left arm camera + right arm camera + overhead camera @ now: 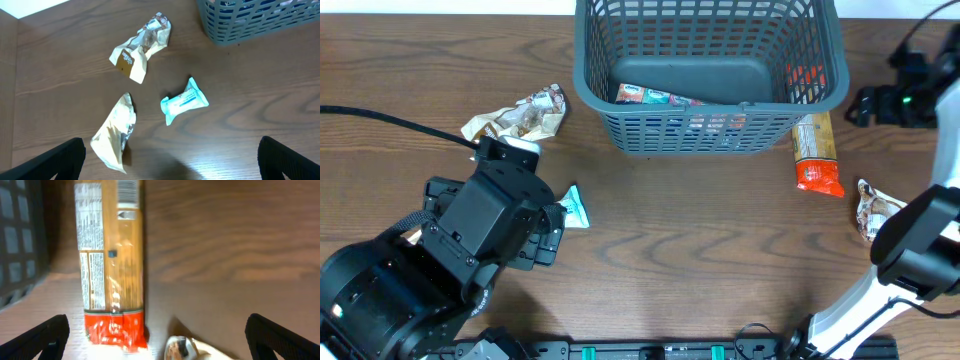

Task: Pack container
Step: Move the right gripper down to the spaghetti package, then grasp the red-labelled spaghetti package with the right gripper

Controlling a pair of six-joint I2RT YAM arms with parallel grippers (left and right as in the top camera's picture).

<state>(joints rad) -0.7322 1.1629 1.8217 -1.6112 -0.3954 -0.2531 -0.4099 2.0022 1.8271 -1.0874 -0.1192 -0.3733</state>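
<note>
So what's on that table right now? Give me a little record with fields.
basket: dark grey, slotted, far side of table; colourful packet inside
right of basket: long pack with red end; small packet further right
left of basket: crumpled wrapper, light blue packet, cream packet
left tool: open, above the left packets, empty
right tool: open, above the long pack, empty
</note>
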